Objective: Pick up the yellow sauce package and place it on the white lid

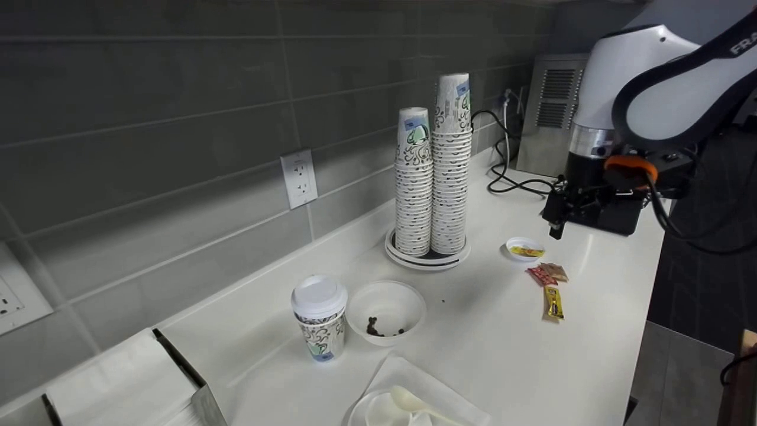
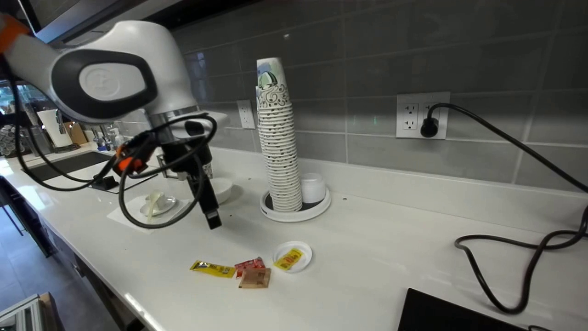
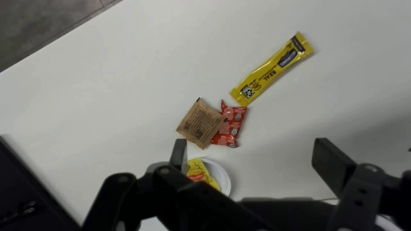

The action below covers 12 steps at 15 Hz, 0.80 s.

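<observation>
On the worktop [image 3: 106, 83], wrist view upper right, lies the yellow sauce package [image 3: 271, 68]; the jaws, parted and empty, should pinch its narrow width, then release it beside the red-marked sachet [image 3: 203, 173] on the white lid [image 3: 223, 179].

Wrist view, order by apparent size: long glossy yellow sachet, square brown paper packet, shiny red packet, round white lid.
1. Long glossy yellow sachet
2. Square brown paper packet
3. Shiny red packet (visible part only; the brown one overlaps it)
Unranked: round white lid, partly hidden behind the gripper.
</observation>
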Available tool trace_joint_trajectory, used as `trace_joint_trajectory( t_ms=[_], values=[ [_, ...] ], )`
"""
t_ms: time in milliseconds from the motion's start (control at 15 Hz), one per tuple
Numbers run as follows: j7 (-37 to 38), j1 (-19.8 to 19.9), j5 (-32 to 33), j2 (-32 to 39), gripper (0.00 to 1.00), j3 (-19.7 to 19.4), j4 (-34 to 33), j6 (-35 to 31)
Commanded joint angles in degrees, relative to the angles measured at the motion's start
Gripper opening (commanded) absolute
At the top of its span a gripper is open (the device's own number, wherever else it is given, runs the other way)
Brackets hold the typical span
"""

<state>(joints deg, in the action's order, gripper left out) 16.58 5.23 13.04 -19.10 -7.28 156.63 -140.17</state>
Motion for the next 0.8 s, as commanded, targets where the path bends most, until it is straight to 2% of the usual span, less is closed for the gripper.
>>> trace_joint_trajectory(
  t_ms=[0, 200, 267, 333, 467, 533, 733],
  values=[
    [-10.9, 0.3, -0.2, -11.8, 1.00, 2.4, 0.8, 9.9],
    [-18.7, 0.4, 1.6, -19.7, 1.00, 2.7, 1.4, 13.5],
    [-21.2, 0.7, 2.3, -24.0, 1.00, 2.3, 4.0, 12.8],
    [-24.7, 0.1, 1.9, -23.6, 1.00, 1.5, 0.6, 14.2],
    [-32.6, -0.9, 1.2, -27.0, 1.00, -1.6, 0.5, 14.1],
    [-26.5, 0.1, 0.4, -23.1, 1.00, 1.2, 0.3, 12.8],
    [-31.5, -0.1, 0.5, -26.4, 1.00, -1.1, 0.4, 13.2]
  ],
)
